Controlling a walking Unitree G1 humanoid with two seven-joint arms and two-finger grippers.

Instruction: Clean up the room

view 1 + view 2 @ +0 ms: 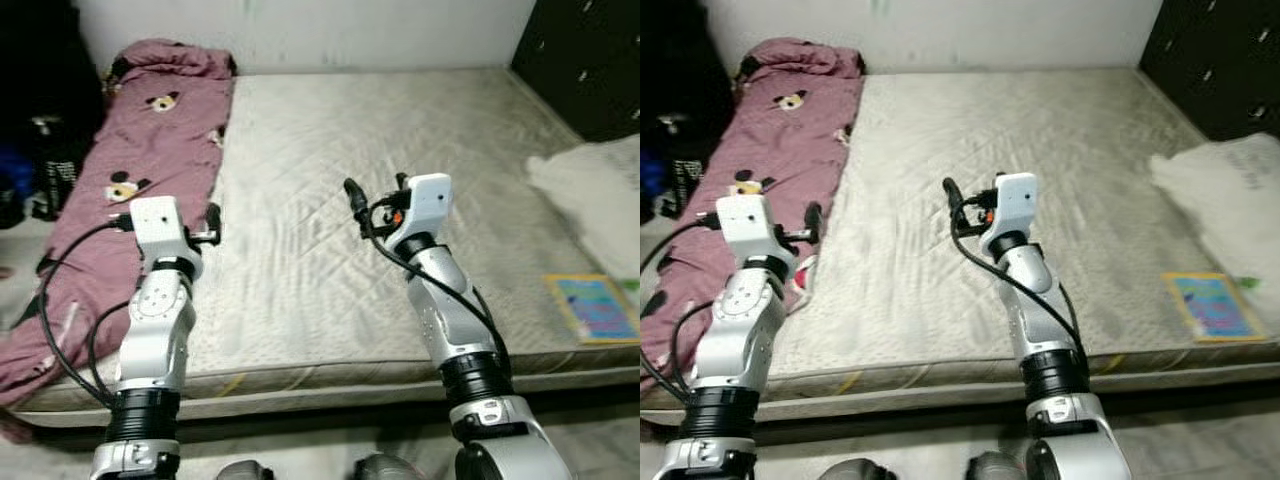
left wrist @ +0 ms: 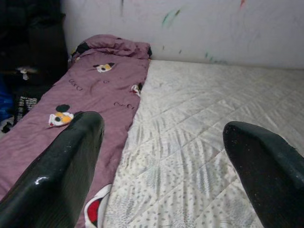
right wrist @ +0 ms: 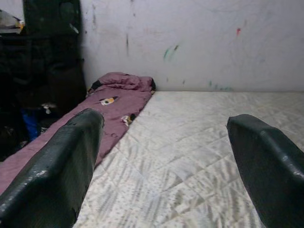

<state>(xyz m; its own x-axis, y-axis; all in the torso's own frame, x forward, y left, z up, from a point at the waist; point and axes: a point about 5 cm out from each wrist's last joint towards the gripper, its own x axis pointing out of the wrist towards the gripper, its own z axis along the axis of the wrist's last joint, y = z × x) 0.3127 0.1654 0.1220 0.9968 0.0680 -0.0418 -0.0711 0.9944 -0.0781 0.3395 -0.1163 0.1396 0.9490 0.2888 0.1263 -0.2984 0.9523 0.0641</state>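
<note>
hovering over mattress (image 1: 330,200), both hands wide-fingered

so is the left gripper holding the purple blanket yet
No, the left gripper is open with nothing between its fingers, hovering over the mattress beside the purple blanket.

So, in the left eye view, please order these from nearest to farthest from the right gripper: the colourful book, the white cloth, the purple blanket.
1. Colourful book, at the right front edge.
2. White cloth, right side, about as far as the book; too close to call.
3. Purple blanket, along the bed's left side.
</note>
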